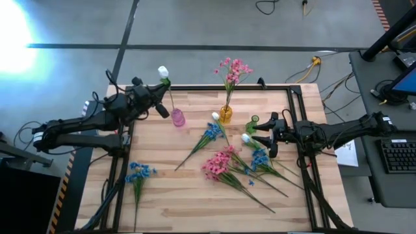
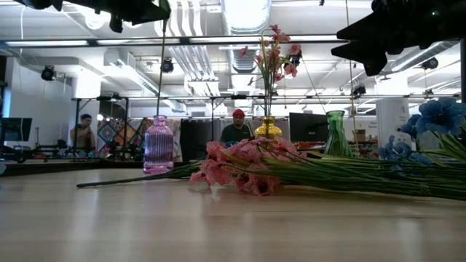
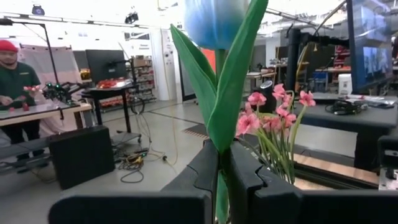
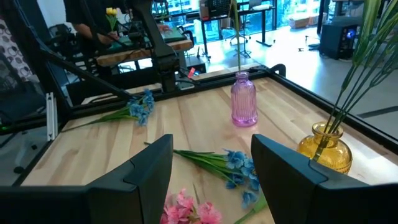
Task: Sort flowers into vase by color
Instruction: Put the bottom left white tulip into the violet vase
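Observation:
My left gripper point(image 1: 160, 97) is shut on a white-bud flower point(image 1: 163, 71) above the pink glass vase point(image 1: 177, 117) near the table's far left. The bud point(image 3: 214, 18) stands above the fingers. My right gripper point(image 1: 263, 140) hovers open over the table's right half, beside a white bud point(image 1: 246, 138) lying on the wood. The right wrist view shows its fingers point(image 4: 211, 168) spread over loose blue blossoms point(image 4: 239, 165) and pink ones point(image 4: 186, 208). A yellow vase point(image 1: 225, 114) holds pink flowers point(image 1: 233, 68). A green vase point(image 1: 251, 123) stands next to it. My left gripper pinches the white flower's stem between its two fingers, at the long green leaves point(image 3: 221, 155) below the bud. The fingers lie level, from the table's left, across the stem. The flower is upright and its thin stem point(image 2: 162, 73) runs down into the pink vase's mouth point(image 2: 159, 116).
Loose flowers lie on the wood: a blue one point(image 1: 211, 132) mid-table, pink ones point(image 1: 218, 164) and blue ones point(image 1: 260, 158) toward the near right, another blue one point(image 1: 138, 172) near left. A black frame point(image 1: 214, 88) edges the table. People point(image 2: 238, 127) stand in the room beyond.

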`<move>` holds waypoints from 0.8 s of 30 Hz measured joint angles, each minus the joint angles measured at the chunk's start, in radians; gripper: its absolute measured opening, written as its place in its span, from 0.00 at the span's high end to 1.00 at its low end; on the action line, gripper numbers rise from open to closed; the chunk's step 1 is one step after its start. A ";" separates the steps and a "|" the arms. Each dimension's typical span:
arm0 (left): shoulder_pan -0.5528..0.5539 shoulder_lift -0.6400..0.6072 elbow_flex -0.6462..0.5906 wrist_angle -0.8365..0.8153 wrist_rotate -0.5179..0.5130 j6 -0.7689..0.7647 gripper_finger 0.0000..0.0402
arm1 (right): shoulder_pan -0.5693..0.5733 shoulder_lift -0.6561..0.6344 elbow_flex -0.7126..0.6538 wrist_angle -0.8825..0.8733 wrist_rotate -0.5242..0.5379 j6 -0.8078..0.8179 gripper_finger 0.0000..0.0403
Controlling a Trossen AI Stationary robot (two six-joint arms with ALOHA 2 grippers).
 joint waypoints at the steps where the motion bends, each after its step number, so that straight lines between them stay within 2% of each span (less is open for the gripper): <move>1: 0.000 0.005 0.000 0.003 0.000 0.000 1.00 | 0.000 0.000 0.000 0.000 0.000 0.002 0.48; 20: 0.007 0.040 0.000 0.018 -0.003 -0.046 1.00 | 0.000 0.000 0.000 0.000 0.000 0.004 0.48; 24: 0.008 0.059 0.000 0.018 -0.065 -0.073 1.00 | 0.000 0.000 0.000 0.000 0.000 0.004 0.48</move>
